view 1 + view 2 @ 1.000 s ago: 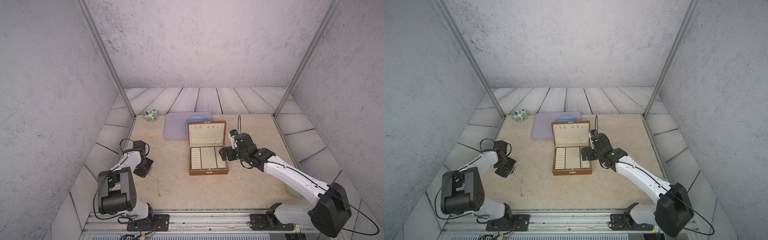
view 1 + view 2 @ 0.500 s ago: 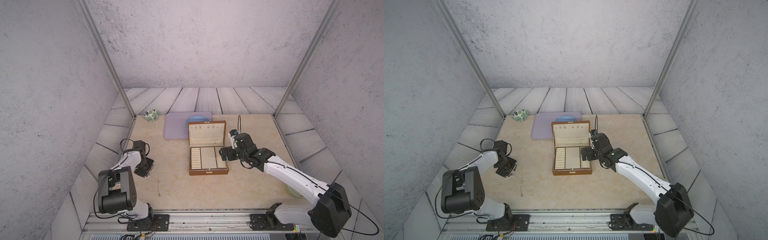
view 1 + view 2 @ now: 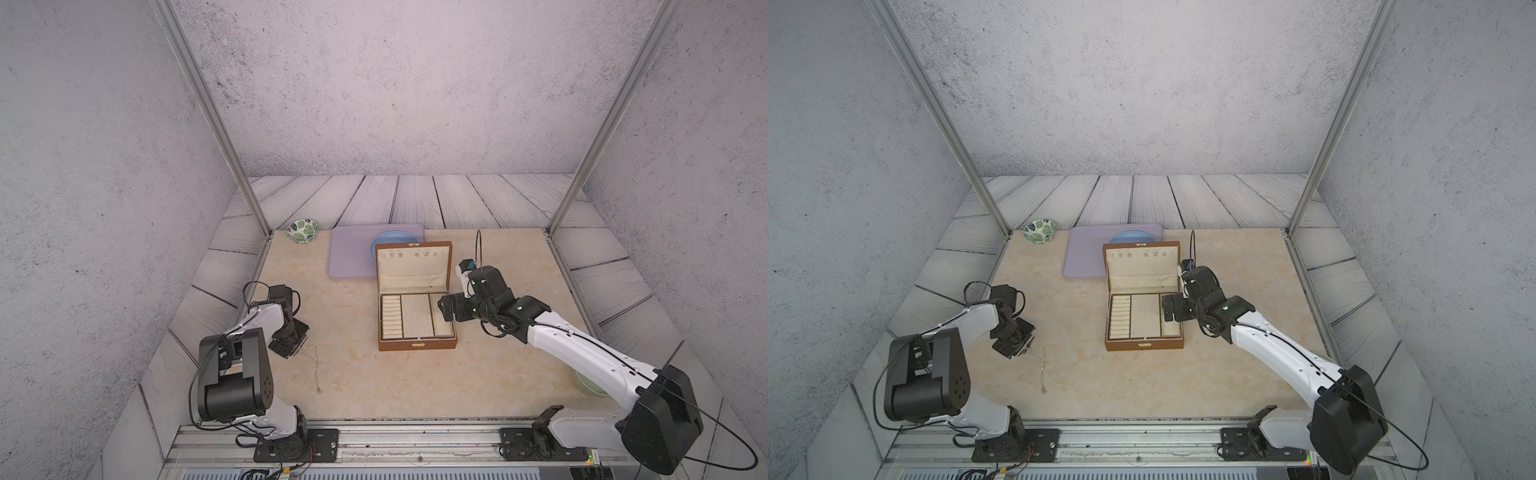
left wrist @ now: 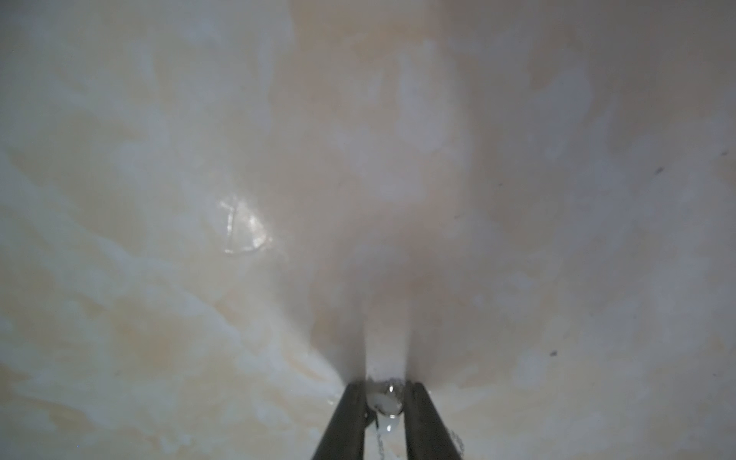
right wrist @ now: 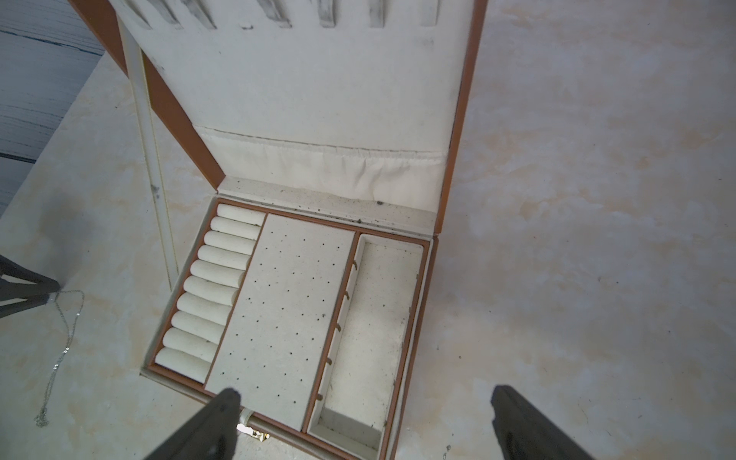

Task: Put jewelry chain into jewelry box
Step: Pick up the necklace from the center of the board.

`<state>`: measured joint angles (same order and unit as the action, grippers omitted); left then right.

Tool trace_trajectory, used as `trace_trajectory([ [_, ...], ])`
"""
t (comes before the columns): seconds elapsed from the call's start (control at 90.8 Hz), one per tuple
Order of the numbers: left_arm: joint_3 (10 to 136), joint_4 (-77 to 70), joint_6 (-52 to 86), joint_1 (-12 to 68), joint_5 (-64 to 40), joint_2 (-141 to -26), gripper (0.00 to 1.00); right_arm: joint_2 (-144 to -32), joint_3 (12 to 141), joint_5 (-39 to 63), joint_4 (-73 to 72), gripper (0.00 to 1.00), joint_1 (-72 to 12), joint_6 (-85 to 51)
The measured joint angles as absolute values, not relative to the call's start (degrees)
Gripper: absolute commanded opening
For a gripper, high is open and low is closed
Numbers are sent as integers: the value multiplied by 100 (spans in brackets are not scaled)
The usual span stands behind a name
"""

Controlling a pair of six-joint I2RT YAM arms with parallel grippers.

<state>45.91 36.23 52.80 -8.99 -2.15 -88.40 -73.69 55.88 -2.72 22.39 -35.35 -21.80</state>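
Observation:
The jewelry chain (image 3: 316, 365) (image 3: 1044, 370) lies thin and pale on the beige table, left of the jewelry box (image 3: 417, 345) (image 3: 1144, 345). The brown box stands open, its cream lining (image 5: 294, 302) bare. My left gripper (image 3: 297, 351) (image 3: 1022, 351) is down on the table at the chain's far end. In the left wrist view its jaws (image 4: 385, 384) stand a narrow gap apart, closing on the chain's small shiny end piece (image 4: 384, 402). My right gripper (image 3: 446, 309) (image 5: 366, 398) hovers wide open over the box's right side, holding nothing. The chain (image 5: 63, 330) also shows in the right wrist view.
A lilac tray (image 3: 353, 253) with a blue plate (image 3: 392, 245) lies right behind the box lid. A green-patterned bowl (image 3: 302, 231) sits at the back left corner. A pale green dish (image 3: 586, 382) shows under the right arm. Metal posts stand at the table's back corners.
The left gripper's jaws parted a little at the chain's end and narrowed again, staying in place. The right arm and the box have not moved.

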Motion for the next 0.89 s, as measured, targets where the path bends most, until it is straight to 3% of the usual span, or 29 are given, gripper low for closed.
trace_trajectory([
  [0.264,4508,3531,5166,-899,-217,-8750,0,-7376,5588,-272,2237,99,-3535,-2182],
  [0.55,4469,3706,5144,-899,-233,-8512,0,-7380,5588,-272,2235,99,-3535,-2182],
  [0.892,4488,4143,5144,-856,-351,-7251,0,-7428,5588,-272,2237,99,-3535,-2185],
])
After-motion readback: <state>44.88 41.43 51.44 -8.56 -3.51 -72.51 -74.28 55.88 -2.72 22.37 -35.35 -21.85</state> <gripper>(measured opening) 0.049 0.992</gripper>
